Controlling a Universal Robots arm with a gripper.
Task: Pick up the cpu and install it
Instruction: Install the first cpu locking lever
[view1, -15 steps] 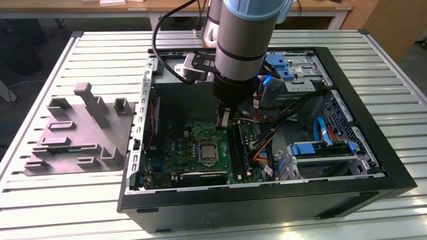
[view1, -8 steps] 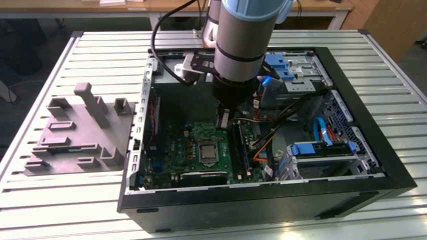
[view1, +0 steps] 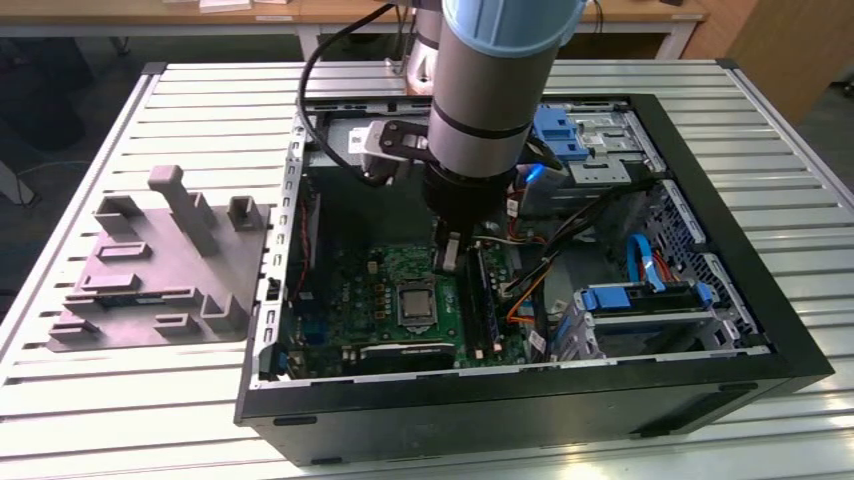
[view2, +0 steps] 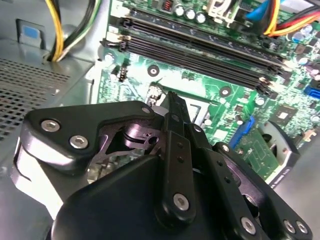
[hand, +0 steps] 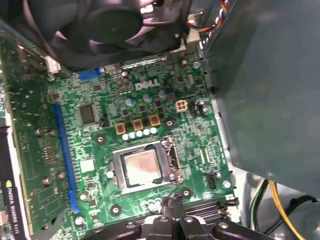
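We see the black two-fingered gripper (hand: 171, 206) with its fingers pressed together and holding nothing, hovering just above the green motherboard (hand: 150, 100) inside the open black computer case (view1: 747, 300). The small square silvery-grey cpu (hand: 142, 166) sits in its metal-framed socket (hand: 117, 170), just off the fingertips toward eleven o'clock in the first wrist view

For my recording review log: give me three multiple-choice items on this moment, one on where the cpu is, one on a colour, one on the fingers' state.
1. Where is the cpu?
A. on the grey tray
B. in the motherboard socket
C. between the fingers

2. What colour is the motherboard?
A. green
B. red
C. white

3. The fingers of the gripper are:
A. spread wide
B. clamped on a cable
C. closed together, empty

B: the silvery chip sits in the socket frame.
A: the board is green in both wrist views.
C: the fingertips meet with nothing between them.
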